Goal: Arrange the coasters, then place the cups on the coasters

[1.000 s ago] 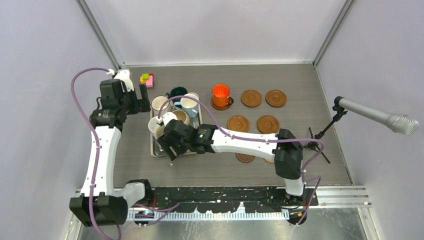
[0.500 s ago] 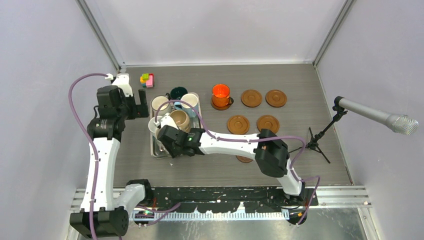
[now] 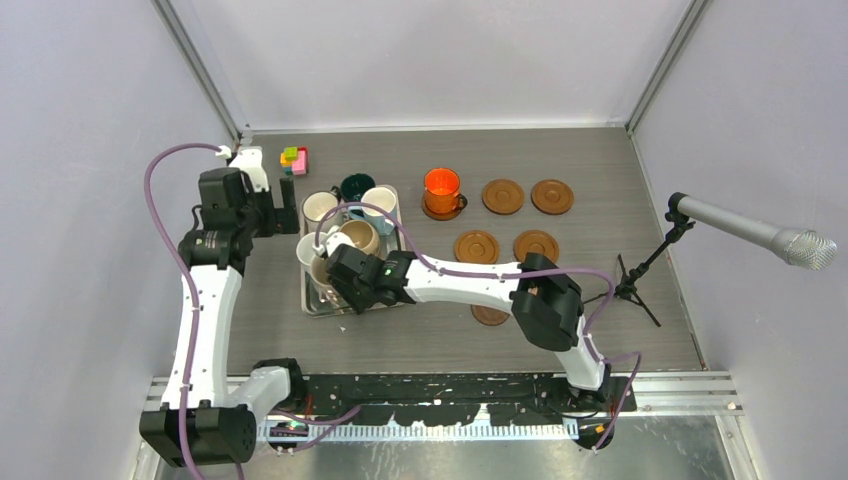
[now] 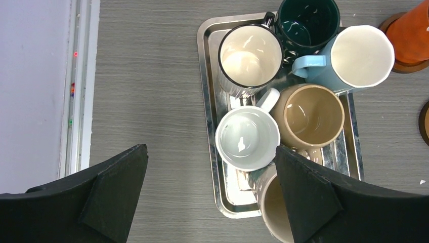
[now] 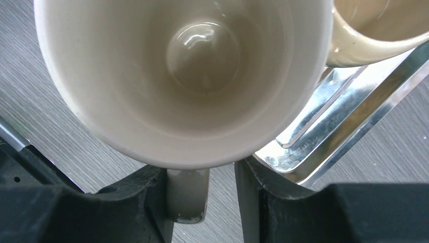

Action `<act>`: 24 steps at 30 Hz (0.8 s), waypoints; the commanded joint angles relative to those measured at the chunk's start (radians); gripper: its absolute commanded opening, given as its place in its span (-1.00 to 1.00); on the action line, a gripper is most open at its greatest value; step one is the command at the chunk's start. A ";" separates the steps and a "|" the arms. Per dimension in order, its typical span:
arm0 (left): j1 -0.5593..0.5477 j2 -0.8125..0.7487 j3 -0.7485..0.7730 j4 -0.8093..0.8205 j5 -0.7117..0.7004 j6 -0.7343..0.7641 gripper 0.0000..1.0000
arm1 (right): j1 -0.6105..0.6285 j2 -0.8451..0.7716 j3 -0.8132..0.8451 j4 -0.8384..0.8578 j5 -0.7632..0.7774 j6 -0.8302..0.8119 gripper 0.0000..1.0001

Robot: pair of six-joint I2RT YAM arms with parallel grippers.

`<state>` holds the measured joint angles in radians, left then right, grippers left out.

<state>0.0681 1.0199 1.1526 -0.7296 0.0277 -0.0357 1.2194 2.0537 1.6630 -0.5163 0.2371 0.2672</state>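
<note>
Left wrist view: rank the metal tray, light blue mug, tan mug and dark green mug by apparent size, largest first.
1. metal tray: clearly largest.
2. light blue mug and tan mug: rims look about alike, left unranked.
3. dark green mug: cut off by the frame edge, so unsure.

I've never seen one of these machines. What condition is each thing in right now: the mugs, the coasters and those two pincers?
Orange mug: upright on a coaster.
Other mugs: upright, crowded in the tray.
Cream mug: at the tray's near end, handle between the right fingers; firm grip unclear.
Bare coasters: flat, nothing on them.
Left fingers: wide open, empty.
</note>
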 commanded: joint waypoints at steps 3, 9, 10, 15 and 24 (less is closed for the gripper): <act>0.009 0.017 0.016 0.046 0.005 0.003 0.99 | -0.022 0.006 0.058 0.055 -0.007 -0.036 0.00; 0.011 0.039 0.024 0.045 0.004 0.001 0.99 | -0.040 0.027 0.063 0.066 -0.026 -0.041 -0.01; 0.011 0.042 0.025 0.045 0.004 0.003 0.99 | -0.042 0.024 0.055 0.073 -0.029 -0.043 -0.02; 0.010 0.063 0.036 0.049 0.004 0.007 0.99 | -0.044 -0.003 0.012 0.107 -0.038 -0.054 -0.22; 0.011 0.080 0.042 0.051 0.007 0.017 0.99 | -0.044 -0.102 -0.092 0.215 -0.042 -0.116 -0.99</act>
<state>0.0727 1.1000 1.1553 -0.7216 0.0273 -0.0360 1.1851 2.0472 1.6146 -0.3981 0.1913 0.1894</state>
